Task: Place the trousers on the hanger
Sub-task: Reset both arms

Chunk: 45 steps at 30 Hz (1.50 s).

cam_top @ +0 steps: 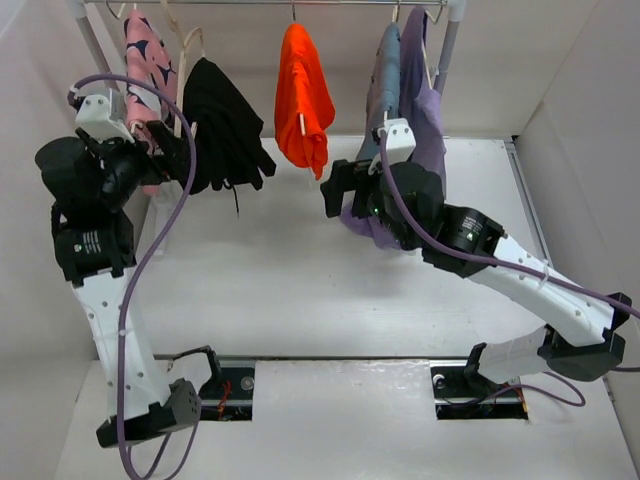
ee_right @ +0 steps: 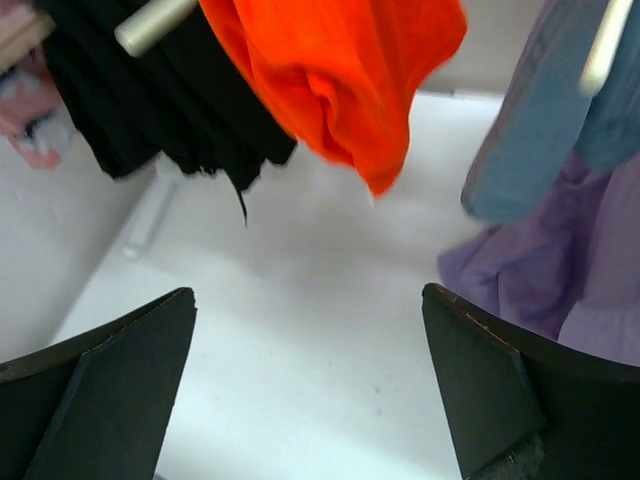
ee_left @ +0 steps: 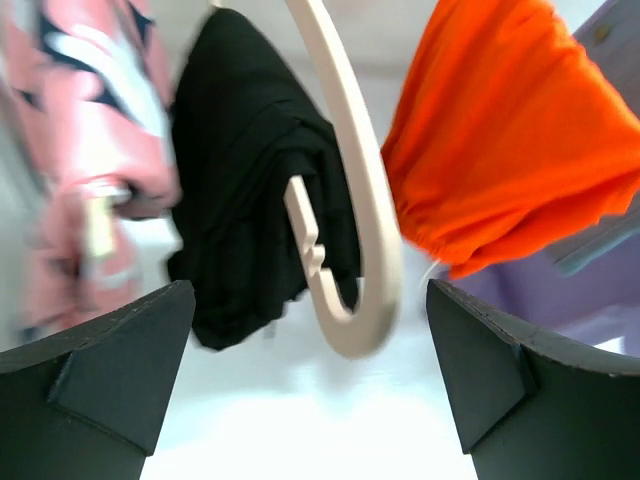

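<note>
The black trousers (cam_top: 225, 125) hang draped over the pale beige hanger (cam_top: 184, 70) on the rail at the back left. In the left wrist view the trousers (ee_left: 250, 170) are bunched behind the hanger's curved end (ee_left: 368, 230). My left gripper (cam_top: 170, 145) is open and empty, just left of the trousers, and in its own view (ee_left: 310, 385) the hanger's end sits above the gap between the fingers. My right gripper (cam_top: 332, 188) is open and empty below the orange garment; in its own view (ee_right: 310, 390) it is over bare table. The trousers (ee_right: 150, 100) show at its upper left.
A pink patterned garment (cam_top: 148, 55) hangs at the far left, an orange garment (cam_top: 303, 100) in the middle, and blue and purple garments (cam_top: 405, 90) on the right. All hang from the rail (cam_top: 300, 3). White walls close both sides of the white table (cam_top: 300, 280).
</note>
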Available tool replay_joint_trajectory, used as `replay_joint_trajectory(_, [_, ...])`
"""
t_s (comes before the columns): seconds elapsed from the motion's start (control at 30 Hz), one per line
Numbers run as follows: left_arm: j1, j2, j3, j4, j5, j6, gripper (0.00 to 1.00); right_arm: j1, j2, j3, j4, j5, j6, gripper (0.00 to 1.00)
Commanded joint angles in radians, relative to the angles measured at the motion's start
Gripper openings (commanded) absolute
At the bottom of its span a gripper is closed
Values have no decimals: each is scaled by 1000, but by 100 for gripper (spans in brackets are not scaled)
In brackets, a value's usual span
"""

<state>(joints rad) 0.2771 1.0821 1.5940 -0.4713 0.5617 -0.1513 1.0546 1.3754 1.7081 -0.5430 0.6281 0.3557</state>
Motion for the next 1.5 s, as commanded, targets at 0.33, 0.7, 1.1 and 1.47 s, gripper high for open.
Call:
replay_joint_trajectory(0.33, [7, -197, -205, -207, -123, 464, 100, 2, -196, -496, -14, -198, 189, 99])
replay_joint_trajectory(0.7, [7, -315, -574, -110, -235, 365, 100, 2, -314, -818, 40, -263, 335, 99])
replay_joint_trajectory(1.1, [7, -383, -687, 58, -314, 518, 100, 2, -325, -854, 60, -188, 325, 99])
replay_joint_trajectory(1.47, [7, -373, -951, 218, -296, 578, 100, 2, -315, -832, 38, -139, 296, 99])
